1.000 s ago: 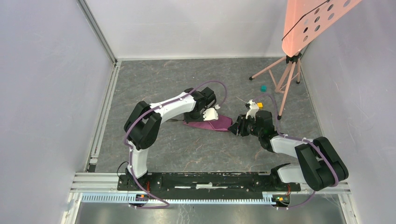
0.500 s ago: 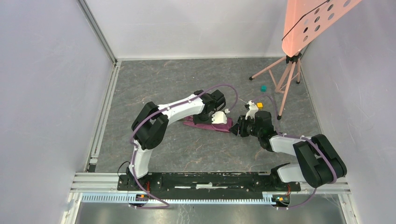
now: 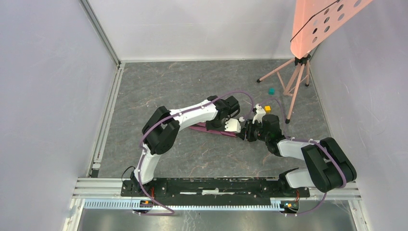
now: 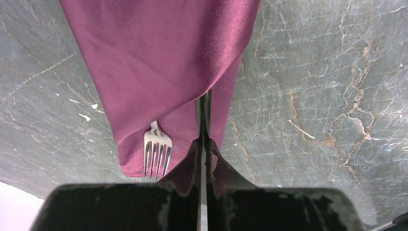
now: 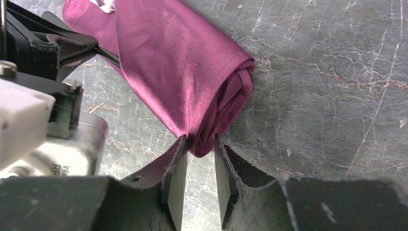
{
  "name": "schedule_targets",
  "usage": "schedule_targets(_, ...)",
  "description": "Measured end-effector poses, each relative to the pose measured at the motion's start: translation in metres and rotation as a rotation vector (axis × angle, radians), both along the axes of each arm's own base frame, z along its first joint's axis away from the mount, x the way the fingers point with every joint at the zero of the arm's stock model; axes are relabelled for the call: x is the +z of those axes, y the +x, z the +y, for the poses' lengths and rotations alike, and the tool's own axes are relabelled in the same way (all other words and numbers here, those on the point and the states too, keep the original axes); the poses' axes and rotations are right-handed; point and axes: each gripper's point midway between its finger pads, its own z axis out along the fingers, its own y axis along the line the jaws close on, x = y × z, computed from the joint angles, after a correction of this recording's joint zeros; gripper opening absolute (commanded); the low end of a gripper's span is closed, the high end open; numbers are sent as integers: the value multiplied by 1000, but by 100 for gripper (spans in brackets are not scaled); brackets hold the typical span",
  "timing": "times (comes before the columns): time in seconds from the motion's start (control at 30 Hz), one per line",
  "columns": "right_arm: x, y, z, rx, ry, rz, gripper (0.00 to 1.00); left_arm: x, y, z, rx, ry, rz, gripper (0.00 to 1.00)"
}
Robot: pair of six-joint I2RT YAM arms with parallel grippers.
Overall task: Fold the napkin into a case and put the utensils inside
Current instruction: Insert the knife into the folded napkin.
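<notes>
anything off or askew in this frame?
Two things. The fork has its tines sticking out of the case at the open end, beside the left gripper, which pinches the knife edge-on, partway in. The case's other end is bunched where the right gripper clamps it.

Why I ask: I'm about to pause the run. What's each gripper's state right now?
Left gripper: closed on the knife, whose handle is going into the napkin case.
Right gripper: closed on the napkin case's folded end.
</notes>
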Motion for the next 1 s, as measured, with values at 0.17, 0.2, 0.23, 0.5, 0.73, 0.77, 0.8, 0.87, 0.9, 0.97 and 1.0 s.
schedule_targets(0.17, 0, 0, 0, 0, 0, 0, 33, -4, 0, -7, -15, -9, 14, 2)
schedule_targets(0.2, 0, 0, 0, 0, 0, 0, 33, -5, 1, -7, -16, -9, 16, 2)
schedule_targets(0.23, 0, 0, 0, 0, 0, 0, 33, -5, 1, -8, -17, -10, 17, 2)
schedule_targets(0.5, 0, 0, 0, 1, 0, 0, 33, -15, 6, -11, -51, 5, 19, 2)
schedule_targets(0.73, 0, 0, 0, 0, 0, 0, 33, -17, 10, -13, -74, 6, 10, 28)
schedule_targets(0.77, 0, 0, 0, 0, 0, 0, 33, -17, 11, -13, -75, 6, 9, 34)
schedule_targets(0.8, 0, 0, 0, 0, 0, 0, 33, -17, 11, -13, -75, 6, 6, 37)
schedule_targets(0.87, 0, 0, 0, 0, 0, 0, 33, -17, 13, -13, -76, 5, -1, 42)
schedule_targets(0.9, 0, 0, 0, 0, -1, 0, 33, -17, 13, -14, -75, 4, -3, 43)
schedule_targets(0.97, 0, 0, 0, 0, -1, 0, 35, -16, 14, -13, -74, 1, -13, 45)
schedule_targets(1.0, 0, 0, 0, 0, -2, -2, 36, -15, 13, -12, -74, -2, -17, 46)
